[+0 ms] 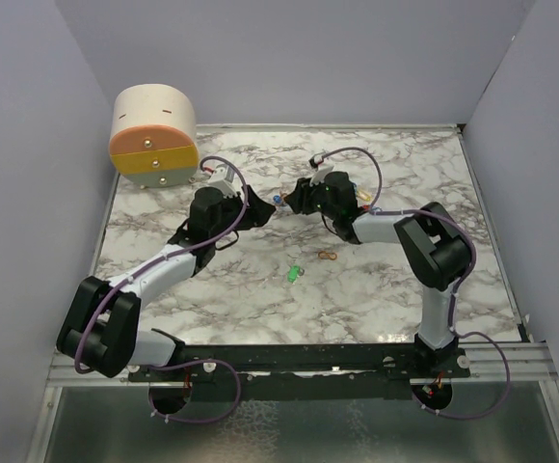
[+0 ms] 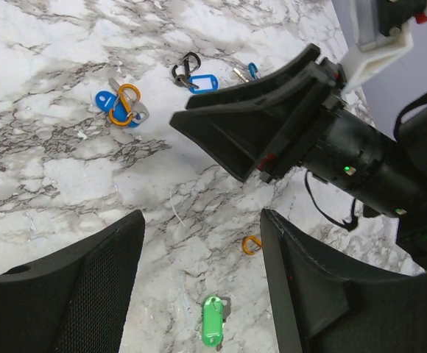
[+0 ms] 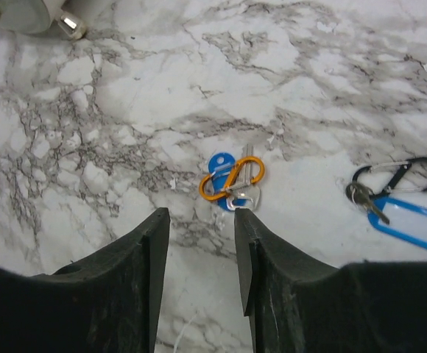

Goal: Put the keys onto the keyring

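A blue-tagged key (image 3: 221,170) lies on the marble with an orange oval keyring (image 3: 232,179) looped over it and a silver key blade beside it. My right gripper (image 3: 200,215) stands open just short of this bundle, nothing between its fingers. My left gripper (image 2: 202,215) is open above bare marble, facing the right gripper (image 2: 199,118). The same blue key (image 2: 110,101) shows at the upper left of the left wrist view. A green-tagged key (image 2: 212,321) lies near the left fingers, and a loose orange clip (image 2: 251,244) beside it. From above, both grippers (image 1: 265,212) (image 1: 291,203) meet at the table's middle.
A black carabiner (image 3: 401,175) with a large blue tag (image 3: 412,220) lies to the right of the bundle. A small blue clip (image 2: 252,70) lies farther back. A round wooden drawer box (image 1: 154,135) stands at the back left. The green key (image 1: 293,274) sits toward the near side.
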You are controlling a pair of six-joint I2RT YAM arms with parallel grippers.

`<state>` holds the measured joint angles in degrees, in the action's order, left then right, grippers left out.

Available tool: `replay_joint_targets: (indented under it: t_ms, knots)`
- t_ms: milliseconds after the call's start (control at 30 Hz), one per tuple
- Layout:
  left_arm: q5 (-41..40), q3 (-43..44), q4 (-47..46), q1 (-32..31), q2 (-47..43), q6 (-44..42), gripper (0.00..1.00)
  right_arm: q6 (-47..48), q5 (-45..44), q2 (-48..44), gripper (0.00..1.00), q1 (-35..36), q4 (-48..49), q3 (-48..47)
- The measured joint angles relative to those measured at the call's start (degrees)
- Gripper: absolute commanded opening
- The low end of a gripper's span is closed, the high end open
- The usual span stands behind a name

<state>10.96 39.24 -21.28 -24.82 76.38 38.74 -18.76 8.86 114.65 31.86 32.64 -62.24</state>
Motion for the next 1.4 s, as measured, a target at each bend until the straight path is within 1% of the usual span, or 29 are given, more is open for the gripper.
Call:
replay_joint_targets:
  t_ms: [133, 200, 300, 400, 633, 833, 1000, 1200, 1400]
  knots:
    - [0.0, -1.0, 0.0, 0.0, -0.3, 0.2, 0.66, -0.1, -0.7, -5.8, 0.43, 0.0, -0.7, 6.3]
    - [-0.1, -1.8, 0.0, -0.1, -0.6, 0.2, 0.66, -0.3, -1.7, -9.7, 0.48, 0.0, -1.8, 9.6]
    - [-0.7, -3.4, 0.0, -0.5, -1.3, 0.2, 0.66, -0.5, -3.2, -15.3, 0.5, 0.0, -4.9, 12.8]
    - [-1.8, -5.1, 0.1, -1.9, -1.7, -0.1, 0.66, -0.5, -4.0, -19.8, 0.51, 0.0, -9.8, 13.9]
    - [-6.1, -6.2, 1.7, -7.3, -1.4, -1.4, 0.66, -1.1, -5.7, -31.3, 0.52, 0.0, -19.5, 19.6]
    - [-11.9, -4.3, 4.6, -15.2, 2.8, -3.3, 0.66, -3.3, -7.4, -39.2, 0.52, 0.0, -24.5, 25.9]
    - [-14.9, -2.7, 6.2, -19.1, 6.1, -4.0, 0.66, -6.5, -8.0, -41.2, 0.53, 0.0, -27.4, 29.5]
    - [-16.5, -1.9, 6.6, -20.0, 8.8, -4.2, 0.66, -9.8, -7.7, -41.1, 0.58, 0.0, -26.7, 33.7]
    - [-16.8, -1.6, 6.5, -20.3, 8.9, -4.5, 0.66, -12.0, -6.9, -38.3, 0.59, 0.0, -25.0, 35.7]
